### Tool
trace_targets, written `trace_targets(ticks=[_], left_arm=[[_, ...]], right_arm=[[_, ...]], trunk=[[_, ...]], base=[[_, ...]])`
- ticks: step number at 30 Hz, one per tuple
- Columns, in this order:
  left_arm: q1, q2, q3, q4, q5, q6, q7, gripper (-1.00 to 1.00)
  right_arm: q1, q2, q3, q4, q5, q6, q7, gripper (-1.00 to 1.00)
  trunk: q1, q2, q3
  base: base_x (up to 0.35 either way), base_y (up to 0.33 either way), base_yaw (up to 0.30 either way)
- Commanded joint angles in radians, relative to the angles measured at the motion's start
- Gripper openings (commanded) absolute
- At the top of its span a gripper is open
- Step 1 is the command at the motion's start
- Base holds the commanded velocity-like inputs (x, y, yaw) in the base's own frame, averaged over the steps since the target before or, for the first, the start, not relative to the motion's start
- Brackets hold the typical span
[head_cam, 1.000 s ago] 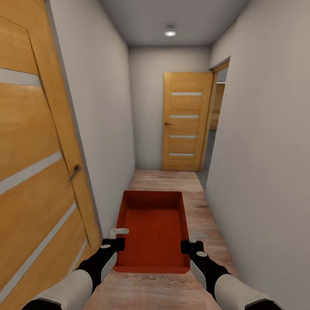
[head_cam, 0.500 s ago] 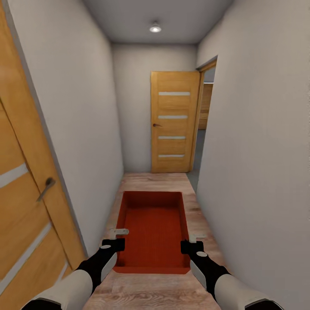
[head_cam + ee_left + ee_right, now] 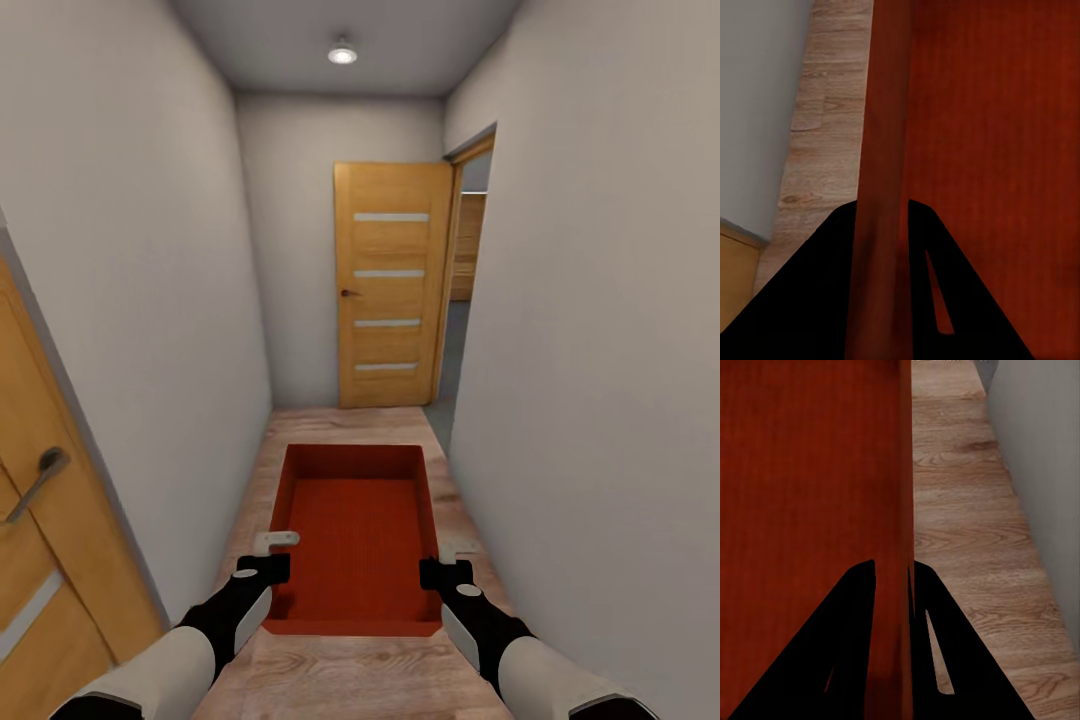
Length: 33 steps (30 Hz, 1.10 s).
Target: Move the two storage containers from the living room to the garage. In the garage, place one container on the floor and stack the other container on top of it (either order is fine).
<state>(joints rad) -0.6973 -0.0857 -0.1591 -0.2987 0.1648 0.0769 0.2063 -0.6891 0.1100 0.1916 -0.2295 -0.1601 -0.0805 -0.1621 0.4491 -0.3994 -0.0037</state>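
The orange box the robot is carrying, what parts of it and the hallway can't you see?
- Storage container underside: head view, hidden by its own floor.
- Its far wall's outside: head view, faces away.
- Room past the open doorway: head view, cut by the wall.
- Left tool and right tool tips: wrist views, dark shapes straddling the walls.

Storage container: orange-red, its base finely ribbed. Corridor floor: light wood planks with brown grain. Walls: plain pale grey. Far door: honey-coloured wood with four pale horizontal strips. Near door: same wood, grey handle. Fingers: black.
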Motion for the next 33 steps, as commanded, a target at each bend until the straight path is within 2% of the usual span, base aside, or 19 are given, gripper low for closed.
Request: trace_targets(ticks=[1,33], left_arm=[[-0.001,0.0,0.029,-0.025,-0.007,0.006,0.009,-1.0],[-0.001,0.0,0.029,-0.025,-0.007,0.006,0.009,-1.0]], right_arm=[[0.0,0.001,0.008,0.002,-0.019,-0.004,0.003,-1.0],[0.0,0.001,0.009,-0.001,-0.018,-0.008,0.003,-1.0]], trunk=[[0.001,-0.001,0.0],[0.001,-0.001,0.0]], base=[[0.323,0.0,-0.001],[0.323,0.0,0.0]])
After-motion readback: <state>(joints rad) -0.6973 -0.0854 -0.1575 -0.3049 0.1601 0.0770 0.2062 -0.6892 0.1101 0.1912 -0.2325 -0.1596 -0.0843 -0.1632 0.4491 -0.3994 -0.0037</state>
